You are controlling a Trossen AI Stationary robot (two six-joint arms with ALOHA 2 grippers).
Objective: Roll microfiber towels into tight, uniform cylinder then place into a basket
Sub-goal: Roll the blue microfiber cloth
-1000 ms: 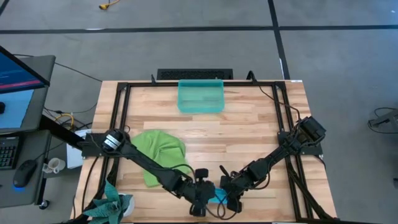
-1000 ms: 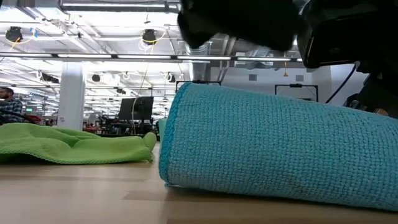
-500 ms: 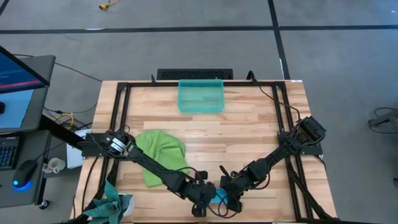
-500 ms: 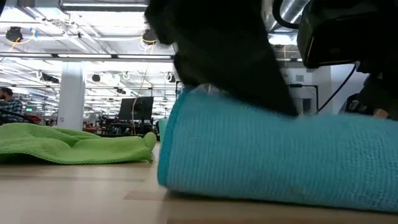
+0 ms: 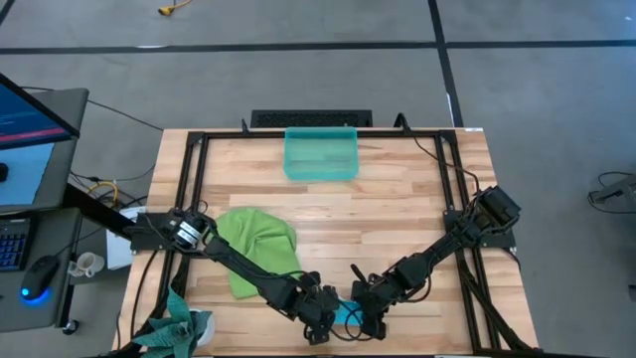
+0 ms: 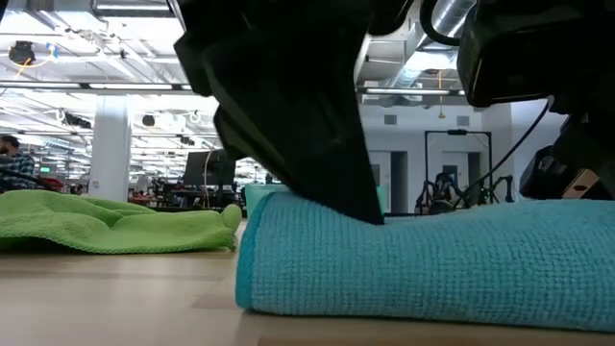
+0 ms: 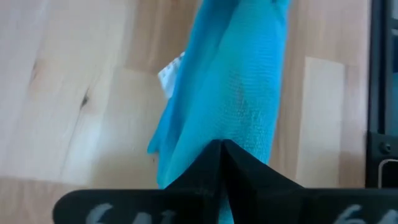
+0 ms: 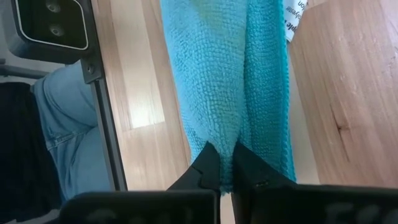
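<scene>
Near the worktop's (image 5: 397,214) front edge, the rolled blue towel (image 6: 423,264) lies flat, with the right gripper (image 5: 370,320) pinching one end and the left gripper's shut fingers pressed onto the cloth. Farther left lies the green towel (image 5: 253,244), crumpled; the basket (image 5: 320,155) sits at the back edge.

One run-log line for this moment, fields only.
left gripper: shut, pressing on blue towel | right gripper: shut on blue towel | green towel: unrolled | basket: no towel inside
</scene>
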